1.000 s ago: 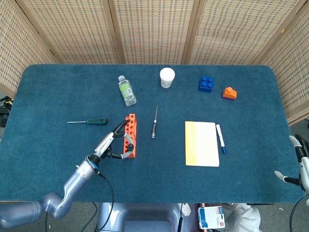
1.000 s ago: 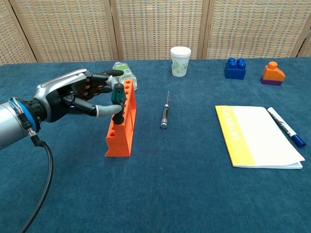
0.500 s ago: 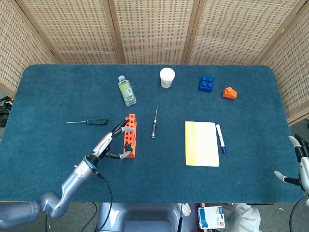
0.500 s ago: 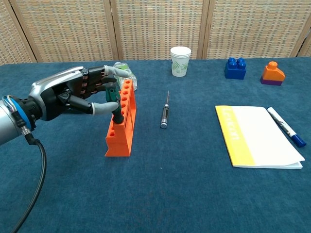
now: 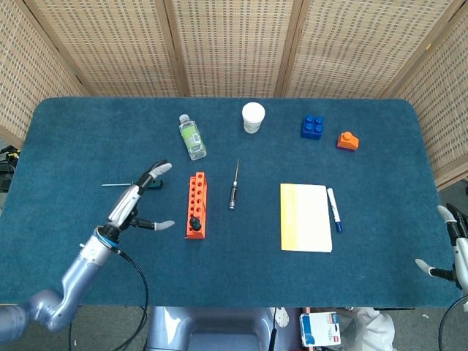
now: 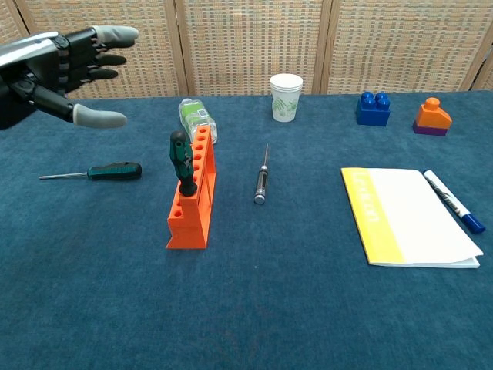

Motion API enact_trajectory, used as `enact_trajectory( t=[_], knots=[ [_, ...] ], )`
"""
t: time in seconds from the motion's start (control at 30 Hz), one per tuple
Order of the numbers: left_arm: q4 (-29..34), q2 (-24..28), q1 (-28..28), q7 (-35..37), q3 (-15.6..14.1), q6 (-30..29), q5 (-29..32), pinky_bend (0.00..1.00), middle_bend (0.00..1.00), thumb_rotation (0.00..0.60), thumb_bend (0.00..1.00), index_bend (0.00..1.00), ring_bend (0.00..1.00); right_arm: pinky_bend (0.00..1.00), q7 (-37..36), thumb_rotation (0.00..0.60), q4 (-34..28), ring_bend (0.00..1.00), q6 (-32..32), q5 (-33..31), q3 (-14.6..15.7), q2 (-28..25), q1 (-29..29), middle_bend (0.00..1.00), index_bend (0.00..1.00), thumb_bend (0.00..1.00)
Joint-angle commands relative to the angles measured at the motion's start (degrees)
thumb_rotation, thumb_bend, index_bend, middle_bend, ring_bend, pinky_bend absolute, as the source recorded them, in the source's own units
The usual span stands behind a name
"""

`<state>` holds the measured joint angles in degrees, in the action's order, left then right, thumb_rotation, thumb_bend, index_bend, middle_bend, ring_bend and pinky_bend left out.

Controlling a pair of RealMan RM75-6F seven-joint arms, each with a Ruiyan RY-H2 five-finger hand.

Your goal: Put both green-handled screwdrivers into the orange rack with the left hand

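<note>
While one green-handled screwdriver (image 6: 182, 163) stands in the orange rack (image 6: 192, 198), the left hand (image 6: 54, 65) hovers empty, fingers apart; second screwdriver (image 6: 113, 171) lies on the table (image 6: 254, 308). Risk: its slim handle probably rolls under a hasty pinch.

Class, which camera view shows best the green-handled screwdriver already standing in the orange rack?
The chest view: the racked screwdriver stands upright in the orange rack, handle seen side-on. The head view looks straight down, so it shows only as a dark dot.
</note>
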<state>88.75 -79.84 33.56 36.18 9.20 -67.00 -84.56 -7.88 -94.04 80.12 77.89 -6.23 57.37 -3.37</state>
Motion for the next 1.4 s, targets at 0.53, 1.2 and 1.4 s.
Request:
enact_trajectory(
  t=[0.53, 1.2, 1.4],
  knots=[
    [-23.5, -5.7, 7.8, -36.1, 4.5, 18.0, 27.2, 0.0, 0.0, 0.6, 0.0, 0.26, 0.0, 0.0, 6.2, 0.6, -0.3, 0.0, -0.8, -2.4, -0.6, 1.7, -1.0, 0.0, 0.0, 0.0],
    [-37.2, -15.2, 13.4, -40.8, 4.9, 27.6, 30.4, 0.0, 0.0, 0.6, 0.11, 0.45, 0.0, 0.0, 8.2, 0.6, 0.7, 0.0, -2.1, -5.3, -1.5, 2.7, -1.7, 0.0, 0.0, 0.0],
    [-39.3, -17.1, 14.6, -42.5, 5.2, 28.4, 31.0, 0.0, 0.0, 0.6, 0.12, 0.45, 0.0, 0.0, 8.4, 0.6, 1.0, 0.0, -2.5, -5.7, -1.6, 2.8, -2.0, 0.0, 0.0, 0.0]
  ],
)
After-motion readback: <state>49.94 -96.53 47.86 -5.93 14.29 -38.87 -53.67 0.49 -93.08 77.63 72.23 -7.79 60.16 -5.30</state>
